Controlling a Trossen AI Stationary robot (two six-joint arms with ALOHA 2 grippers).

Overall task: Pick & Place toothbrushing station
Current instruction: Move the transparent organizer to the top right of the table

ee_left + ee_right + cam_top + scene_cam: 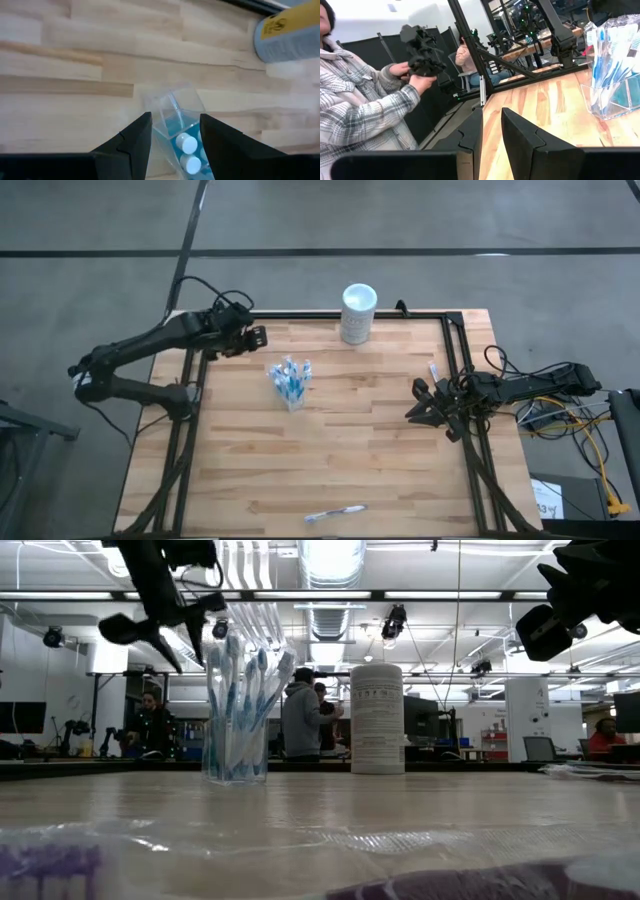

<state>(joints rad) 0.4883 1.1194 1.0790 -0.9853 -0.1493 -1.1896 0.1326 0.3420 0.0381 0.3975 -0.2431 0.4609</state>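
Note:
A small clear cup stands upright on the wooden table left of centre. It holds several blue-and-white toothbrushes heads up. One more toothbrush lies flat by the near edge. My left gripper hangs open in the air, above the cup and off toward the far left corner. In its wrist view the cup shows beyond the fingers, untouched. My right gripper waits at the right edge, fingers level, a narrow gap between them and nothing in it.
A tall white cylinder stands at the far edge, right of the cup. Dark frame rails run along the table's sides. Beyond the table a person holds a dark device. Bare wood lies between the cup and the near edge.

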